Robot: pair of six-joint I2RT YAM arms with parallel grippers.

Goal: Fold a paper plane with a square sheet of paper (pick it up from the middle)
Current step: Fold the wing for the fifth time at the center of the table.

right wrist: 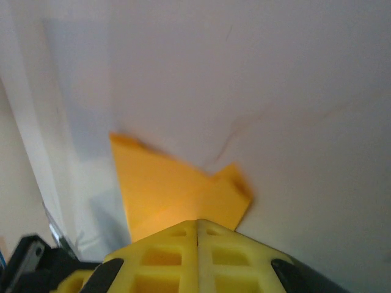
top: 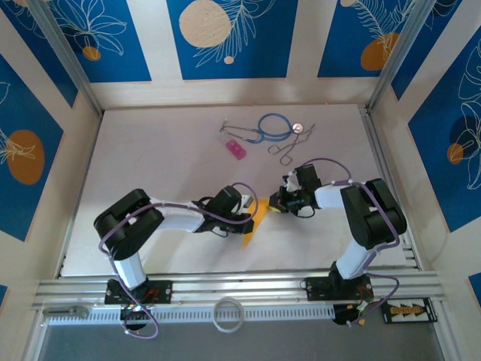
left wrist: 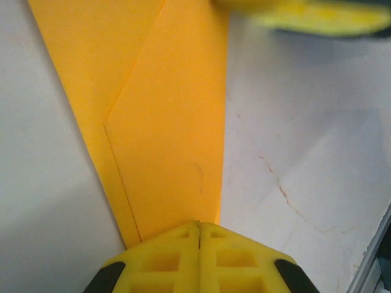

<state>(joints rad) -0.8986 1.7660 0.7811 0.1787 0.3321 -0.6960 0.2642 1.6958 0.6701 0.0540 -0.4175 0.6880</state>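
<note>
I saw the left gripper (left wrist: pixel 198 227) pinched tight on the narrow end of the folded orange paper (left wrist: pixel 171 122). The right gripper (right wrist: pixel 197 223) was sweeping over the opposite end, fingers fully together. The paper sat between the 2 arms, near the front edge of the table (top: pixel 173 150). A pink block (top: pixel 236 148) lay well behind.

Your top view is bright, even and sharp, with faint shadows on the table (top: pixel 173 150). Your left wrist view shows the paper (left wrist: pixel 165 122) crisp but a yellow shape (left wrist: pixel 317 15) at the top edge blurred. Your right wrist view is soft, shadowed leftward.
</note>
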